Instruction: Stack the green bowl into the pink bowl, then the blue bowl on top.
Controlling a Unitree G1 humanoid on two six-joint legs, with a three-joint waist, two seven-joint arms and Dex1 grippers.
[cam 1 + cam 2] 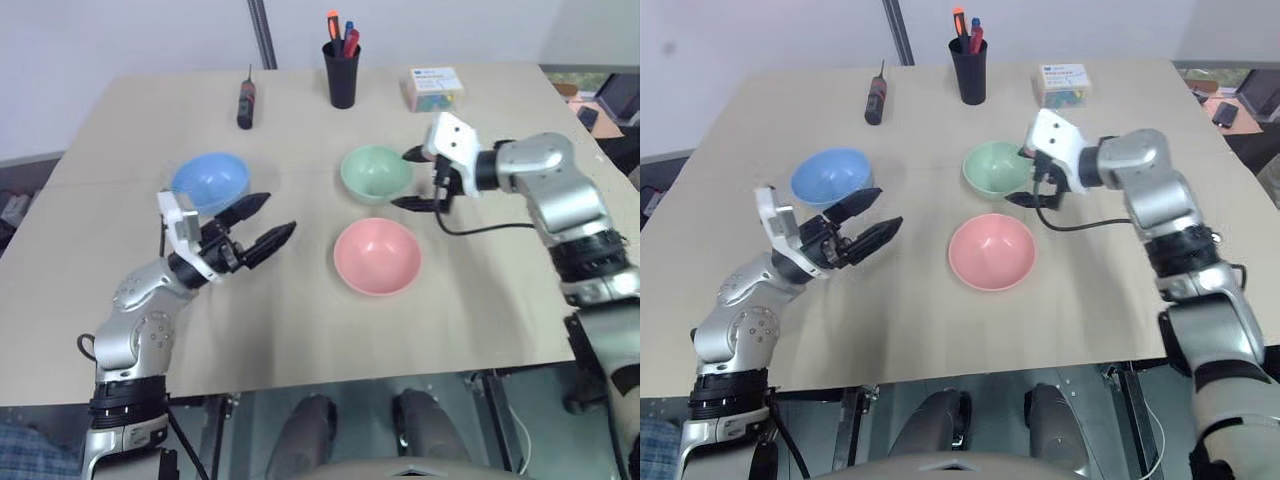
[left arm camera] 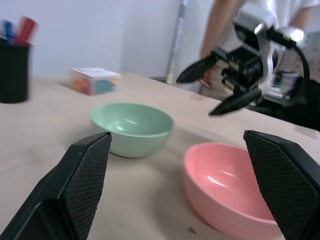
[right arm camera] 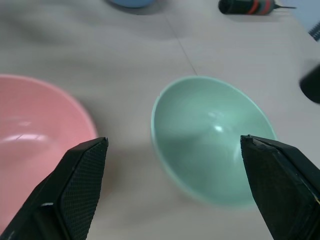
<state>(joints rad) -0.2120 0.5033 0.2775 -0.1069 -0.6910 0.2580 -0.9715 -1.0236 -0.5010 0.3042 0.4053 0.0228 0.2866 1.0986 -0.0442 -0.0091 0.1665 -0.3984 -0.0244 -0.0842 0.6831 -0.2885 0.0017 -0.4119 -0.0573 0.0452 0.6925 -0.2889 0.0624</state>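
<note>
**Right end effector spread wide well above the green bowl and to its right**

Right end effector (image 1: 417,179) is hanging released and empty, both black fingers well above the green bowl (image 1: 375,173) and off to its 3 o'clock side. Neither finger is touching the rim. The green bowl is sitting upright on the desk (image 1: 300,330), with the pink bowl (image 1: 376,256) lying just beside it at 6 o'clock, empty and apart from it. The blue bowl (image 1: 209,179) is resting well off at the green bowl's 9 o'clock. Left end effector (image 1: 262,222) is hovering released and empty beside the blue bowl, at its 4 o'clock. At 12 o'clock, a black pen cup (image 1: 341,73), a screwdriver (image 1: 245,102) and a small box (image 1: 433,87) are standing along the far side.
</note>
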